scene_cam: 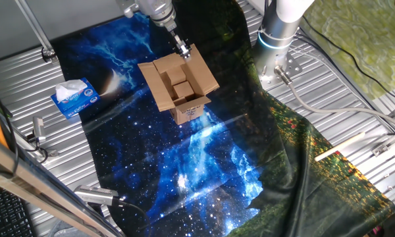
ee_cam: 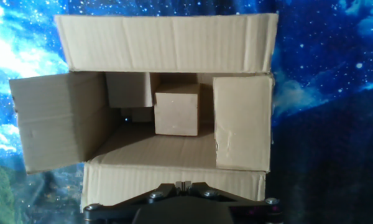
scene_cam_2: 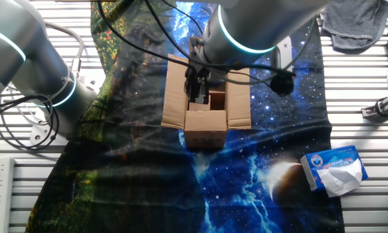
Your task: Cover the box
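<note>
- We see the small brown corrugated cardboard box (ee_cam: 174,118), flaps spread, on the starry blue cloth (scene_cam: 184,178)
- The two-finger gripper (scene_cam: 183,49) hangs at its 12 o'clock flap, fingers pressed together, empty

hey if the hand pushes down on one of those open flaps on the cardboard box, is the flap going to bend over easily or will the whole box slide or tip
The flaps of the box look like thin corrugated card creased at the rim, so one should probably fold readily. The box looks small and mostly hollow, likely light, so it may skid on the cloth. Its broad flat base makes tipping seem unlikely.
</note>
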`<action>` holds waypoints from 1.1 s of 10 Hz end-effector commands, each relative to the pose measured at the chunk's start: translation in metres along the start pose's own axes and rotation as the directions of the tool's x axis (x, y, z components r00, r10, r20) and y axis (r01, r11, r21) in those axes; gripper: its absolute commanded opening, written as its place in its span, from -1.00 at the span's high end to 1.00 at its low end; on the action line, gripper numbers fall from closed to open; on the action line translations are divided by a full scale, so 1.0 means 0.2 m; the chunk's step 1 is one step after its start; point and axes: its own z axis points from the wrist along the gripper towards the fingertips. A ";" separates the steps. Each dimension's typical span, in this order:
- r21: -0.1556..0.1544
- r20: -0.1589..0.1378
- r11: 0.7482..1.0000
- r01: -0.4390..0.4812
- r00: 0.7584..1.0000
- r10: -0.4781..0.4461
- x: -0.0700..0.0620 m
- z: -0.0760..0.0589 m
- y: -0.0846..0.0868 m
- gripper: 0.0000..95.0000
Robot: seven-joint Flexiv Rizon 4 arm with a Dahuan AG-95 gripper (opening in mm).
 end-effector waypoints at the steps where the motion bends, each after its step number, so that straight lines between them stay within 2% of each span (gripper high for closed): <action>1: 0.003 -0.011 1.000 0.023 1.000 -0.023 0.00 -0.01 0.02 1.00; 4: 0.031 -0.046 0.996 0.082 0.996 -0.080 -0.01 0.00 0.01 1.00; 11: 0.024 -0.095 0.993 0.113 0.989 -0.110 -0.01 0.00 0.02 1.00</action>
